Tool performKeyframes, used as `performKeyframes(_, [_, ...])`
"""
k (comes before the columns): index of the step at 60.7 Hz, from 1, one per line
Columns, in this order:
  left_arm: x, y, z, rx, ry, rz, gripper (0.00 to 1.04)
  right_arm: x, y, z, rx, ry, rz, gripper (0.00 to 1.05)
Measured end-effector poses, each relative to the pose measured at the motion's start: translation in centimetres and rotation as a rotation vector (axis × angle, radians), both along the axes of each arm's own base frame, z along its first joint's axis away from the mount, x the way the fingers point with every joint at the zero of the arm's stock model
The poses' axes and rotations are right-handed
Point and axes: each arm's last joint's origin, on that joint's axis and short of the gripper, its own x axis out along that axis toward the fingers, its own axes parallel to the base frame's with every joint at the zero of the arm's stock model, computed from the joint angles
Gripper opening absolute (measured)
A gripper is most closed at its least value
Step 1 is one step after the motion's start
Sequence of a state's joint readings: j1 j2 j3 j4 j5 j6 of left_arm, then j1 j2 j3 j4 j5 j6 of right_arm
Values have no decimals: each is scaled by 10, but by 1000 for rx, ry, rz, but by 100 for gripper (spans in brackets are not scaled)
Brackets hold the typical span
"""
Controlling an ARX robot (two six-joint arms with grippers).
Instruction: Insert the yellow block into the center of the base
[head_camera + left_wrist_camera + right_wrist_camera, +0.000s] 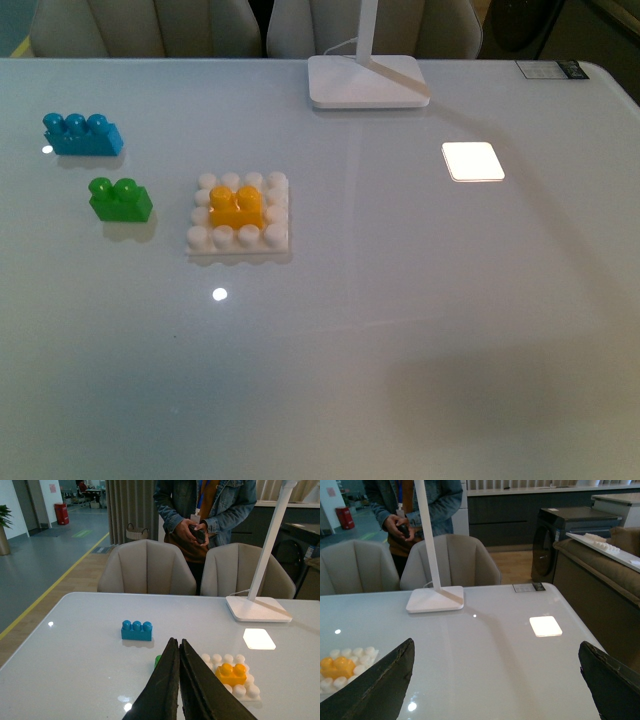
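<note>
Front view: yellow block [236,207] sat seated in the middle of the base [239,216], left of frame centre on the tabletop [420,330]. Left wrist view: left gripper [178,647] jaws were pressed together, empty. Right wrist view: right gripper [495,655] jaws were spread wide, holding nothing.

A white lamp foot [367,82] stood at the desk's [420,340] far edge. A bright white square [473,161] lay near it; a blue brick [82,134] and green brick [120,199] sat well apart from it.
</note>
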State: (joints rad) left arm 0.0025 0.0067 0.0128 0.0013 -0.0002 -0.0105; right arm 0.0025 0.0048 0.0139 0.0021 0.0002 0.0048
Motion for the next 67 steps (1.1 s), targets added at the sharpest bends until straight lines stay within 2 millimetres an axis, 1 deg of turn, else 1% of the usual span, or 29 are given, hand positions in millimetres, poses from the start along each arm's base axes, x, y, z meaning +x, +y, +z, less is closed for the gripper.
performKeyframes(16, [0, 0, 0, -1, 0, 0, 4, 0, 0, 0, 0, 0, 0, 96])
performKeyframes(19, [0, 0, 0, 0, 0, 0, 18, 0, 0, 0, 0, 0, 0, 96])
performKeyframes(20, [0, 0, 0, 0, 0, 0, 19, 0, 0, 0, 0, 0, 0, 96])
performKeyframes(23, [0, 0, 0, 0, 0, 0, 30, 0, 0, 0, 0, 0, 0, 96])
performKeyframes(27, [0, 0, 0, 0, 0, 0, 41, 0, 0, 0, 0, 0, 0, 96])
performKeyframes(38, [0, 0, 0, 0, 0, 0, 75, 0, 0, 0, 0, 0, 0, 96])
performKeyframes(39, [0, 0, 0, 0, 0, 0, 76, 0, 0, 0, 0, 0, 0, 96])
performKeyframes(42, [0, 0, 0, 0, 0, 0, 87, 0, 0, 0, 0, 0, 0, 96])
performKeyframes(44, [0, 0, 0, 0, 0, 0, 97, 0, 0, 0, 0, 0, 0, 96])
performKeyframes(45, [0, 0, 0, 1, 0, 0, 99, 0, 0, 0, 0, 0, 0, 96])
performKeyframes(48, [0, 0, 0, 3, 0, 0, 97, 0, 0, 0, 0, 0, 0, 96])
performKeyframes(67, [0, 0, 0, 3, 0, 0, 97, 0, 0, 0, 0, 0, 0, 96])
